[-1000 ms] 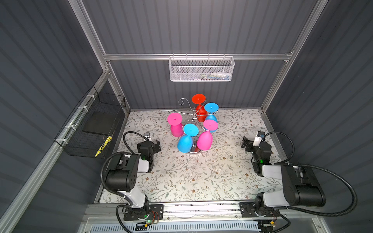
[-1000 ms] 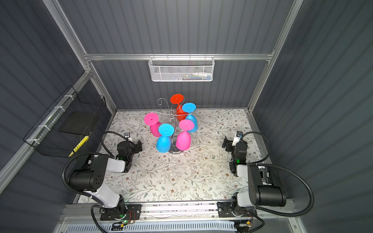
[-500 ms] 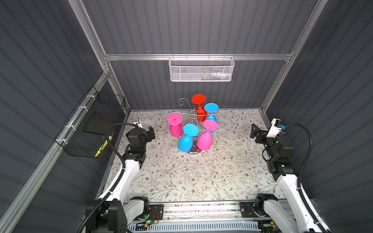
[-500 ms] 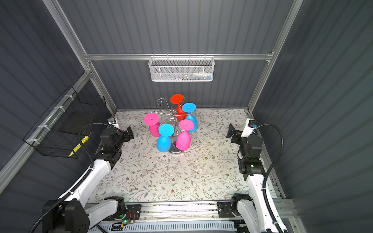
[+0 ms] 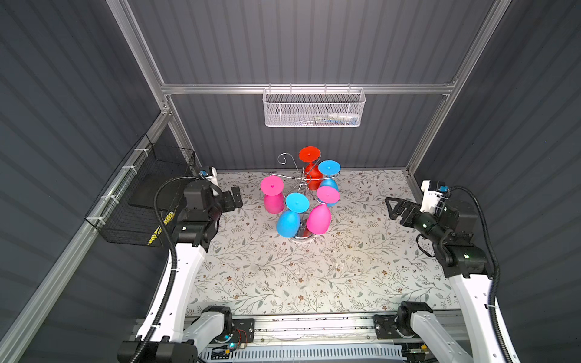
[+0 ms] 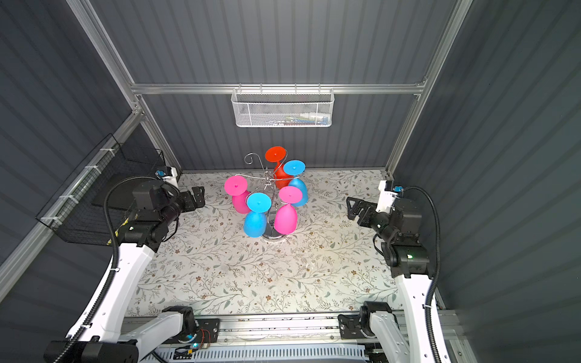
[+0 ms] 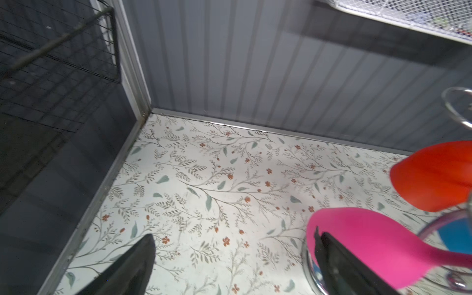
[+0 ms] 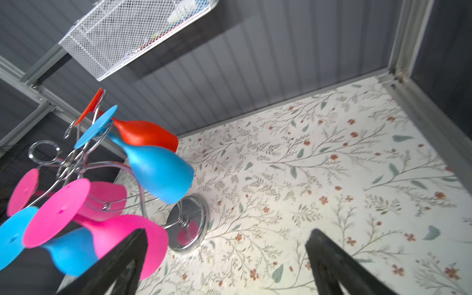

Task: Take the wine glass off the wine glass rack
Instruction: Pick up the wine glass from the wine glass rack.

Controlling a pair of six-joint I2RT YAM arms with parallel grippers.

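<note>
The chrome wine glass rack (image 5: 301,181) (image 6: 267,180) stands at the back middle of the flowered table. Several wine glasses hang upside down from it: red (image 5: 309,163), blue (image 5: 328,176), pink (image 5: 319,217), blue (image 5: 289,217) and pink (image 5: 273,195). One scroll arm at its back left is bare. My left gripper (image 5: 235,198) (image 7: 233,235) hovers open just left of the pink glass (image 7: 370,242), holding nothing. My right gripper (image 5: 390,208) (image 8: 228,231) is open and holds nothing, well right of the rack, whose round base (image 8: 189,222) shows past its fingers.
A white mesh basket (image 5: 312,108) hangs on the back wall above the rack. A black wire basket (image 5: 141,201) hangs on the left wall right behind my left arm. Grey walls close three sides, and the arms' rail (image 5: 298,327) runs along the front.
Both arms have unfolded from low, tucked poses near the table and risen, carrying the grippers up and back to either side of the rack. The glasses and rack have not moved.
</note>
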